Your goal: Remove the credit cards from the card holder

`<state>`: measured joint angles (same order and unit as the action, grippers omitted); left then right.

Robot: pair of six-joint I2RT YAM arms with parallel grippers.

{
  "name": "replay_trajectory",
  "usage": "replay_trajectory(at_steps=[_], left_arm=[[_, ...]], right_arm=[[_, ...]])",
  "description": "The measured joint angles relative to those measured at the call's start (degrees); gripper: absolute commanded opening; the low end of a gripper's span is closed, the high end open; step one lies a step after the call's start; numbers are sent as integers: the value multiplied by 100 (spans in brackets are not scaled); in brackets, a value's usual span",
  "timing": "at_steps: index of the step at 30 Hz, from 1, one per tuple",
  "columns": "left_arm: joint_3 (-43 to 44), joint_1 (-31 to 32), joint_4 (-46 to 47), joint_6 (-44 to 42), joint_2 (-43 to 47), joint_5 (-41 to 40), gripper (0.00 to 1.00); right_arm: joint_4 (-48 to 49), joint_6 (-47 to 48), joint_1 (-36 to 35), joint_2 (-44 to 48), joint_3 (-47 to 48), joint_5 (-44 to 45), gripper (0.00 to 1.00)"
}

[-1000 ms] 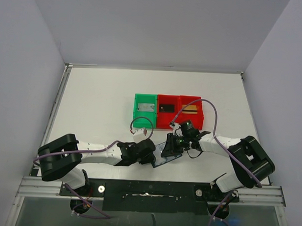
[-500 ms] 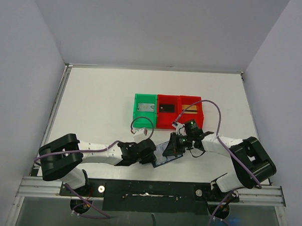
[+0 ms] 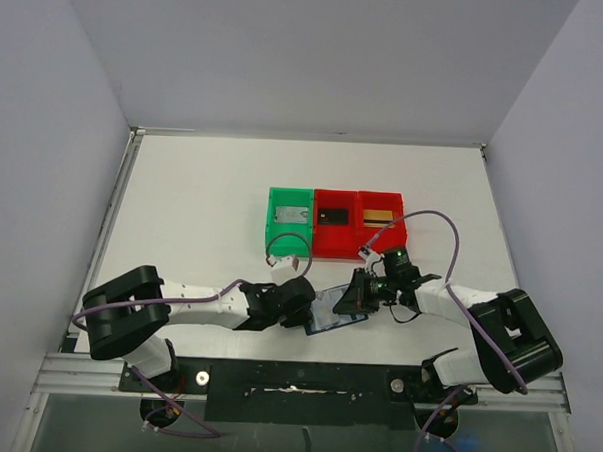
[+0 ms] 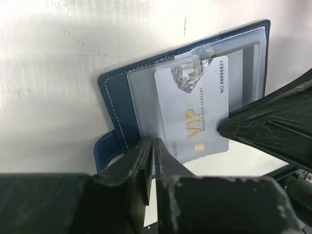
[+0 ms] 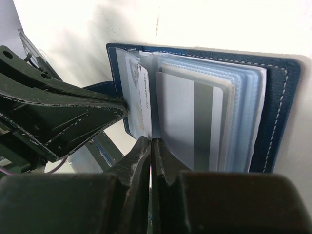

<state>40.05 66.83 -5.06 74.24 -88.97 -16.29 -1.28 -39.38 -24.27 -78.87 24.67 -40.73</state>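
Top external view: you see the card holder (image 3: 330, 309) lying open on the table (image 3: 202, 212), between the two grippers and nearer the arm bases than the trays.
Left gripper (image 4: 152, 146): the jaws are drawn almost together on the holder's lower edge, just beside the closure tab (image 4: 105, 151). It appears to be pinning the holder down.
Right gripper (image 5: 151, 144): the jaws are likewise nearly shut on a thin leaf at the lower edge of the pockets. You cannot tell whether a card is caught between them.
Done: a silver-grey card (image 3: 290, 215) lies in the green tray (image 3: 288, 243), a black card (image 3: 332, 215) in the middle red tray (image 3: 332, 250), and a gold-orange card (image 3: 379, 217) in the right red tray (image 3: 383, 197).
Left in the holder: a pale VIP card (image 4: 192, 109) sits in a clear pocket (image 4: 141, 92), and a striped card (image 5: 192, 119) sits in a neighbouring leaf.
Judgement: the task looks partly complete. You have at least two more cards to draw out, and further pockets are too stacked to read.
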Motion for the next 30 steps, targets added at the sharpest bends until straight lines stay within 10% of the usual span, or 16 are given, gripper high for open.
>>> replay_trajectory(at_steps=[14,30], left_arm=[[238,24,-315,-240,-105,-63,8],[184,-168,-136,-769,533,98,38]], right_arm=[[83,-505,212,970,-566,431,0],[726,-1412,94,1292,-1172,612,0]])
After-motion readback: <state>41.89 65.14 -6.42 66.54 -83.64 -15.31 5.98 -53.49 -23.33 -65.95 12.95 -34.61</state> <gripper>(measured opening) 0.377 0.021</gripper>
